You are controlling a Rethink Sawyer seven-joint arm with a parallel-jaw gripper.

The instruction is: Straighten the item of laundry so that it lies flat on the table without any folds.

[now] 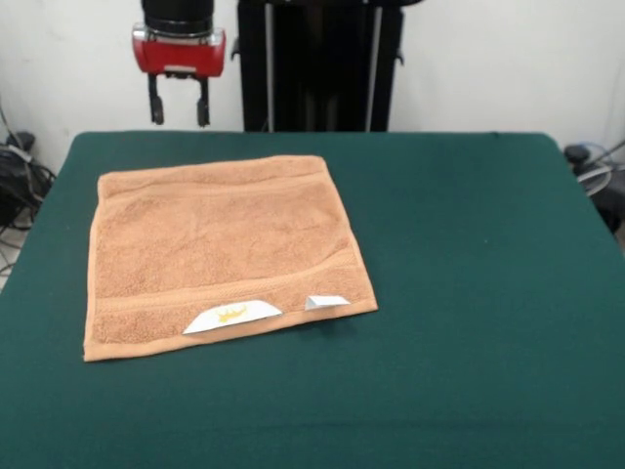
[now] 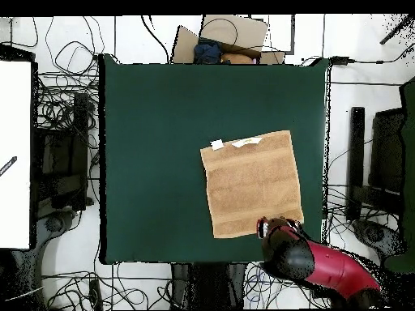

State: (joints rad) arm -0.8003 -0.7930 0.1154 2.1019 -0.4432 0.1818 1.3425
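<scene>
Tool [image 1: 178, 106] raised clear of the desk [image 1: 469, 254], fingers spread, nothing held. Towel [image 1: 220, 249] lies spread below and just ahead of the tool, its nearest edge almost under the fingertips; looks flat already, no folds showing. Terry cloth: likely light, limp, will drape and drag on the green top. Best hold probably a corner or the hemmed edge. Two white tags on the edge farthest from the tool; larger tag [image 1: 232, 316] has a yellow mark, unreadable; smaller tag [image 1: 325, 302] blank.

Tool [image 1: 178, 102] hangs raised, fingers apart, empty
</scene>
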